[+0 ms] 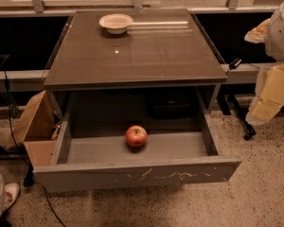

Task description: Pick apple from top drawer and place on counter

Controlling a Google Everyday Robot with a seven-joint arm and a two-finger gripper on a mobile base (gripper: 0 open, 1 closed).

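You have one apple (136,135) to locate: it sits upright on the floor of the top drawer (137,175), about midway between the left and right walls and clear of both. Only one drawer is in view. It is pulled out toward you, and its long grey front panel carries pale scratches right of centre. One counter (142,56) lies directly above the drawer's rear portion, its glossy dark top wider than the drawer opening. One pale round bowl (116,22) stands on the counter near the far edge, left of centre and well apart from the apple. One brown cardboard box (35,126) stands open on the speckled floor (255,193), just beside the drawer's left wall. One white shoe (9,193) shows at the lower left corner. One arm (281,27) enters at the right edge of the view and slopes down and to the left. The gripper (258,115) hangs off the counter's right side, over the floor, above counter height and well apart from the apple. It is open, and it holds nothing that can be seen.
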